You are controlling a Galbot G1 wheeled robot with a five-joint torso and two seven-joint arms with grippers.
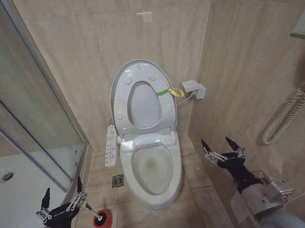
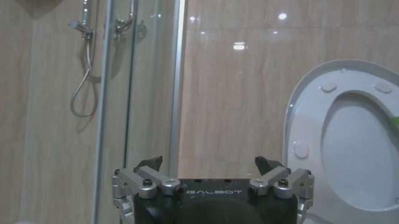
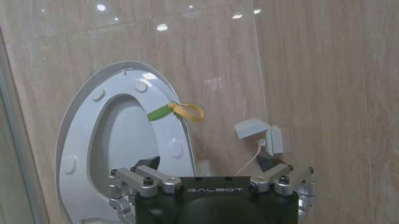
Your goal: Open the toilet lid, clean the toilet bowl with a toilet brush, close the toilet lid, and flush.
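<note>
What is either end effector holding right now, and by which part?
Nothing. The left end effector is open above the toilet brush in its holder; the right end effector is open beside the toilet bowl.

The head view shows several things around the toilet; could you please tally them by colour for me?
White: 3 (toilet lid, toilet bowl, button panel)
Red: 1 (brush holder)
Yellow-green: 1 (strap on the raised lid)
Total: 5

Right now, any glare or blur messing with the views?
Head view: sharp, soft sheen on the wall tiles. Left wrist view: hazy, bright ceiling-light spots on the wall and shower glass. Right wrist view: similar light spots high on the tiles, toilet lid still readable.
</note>
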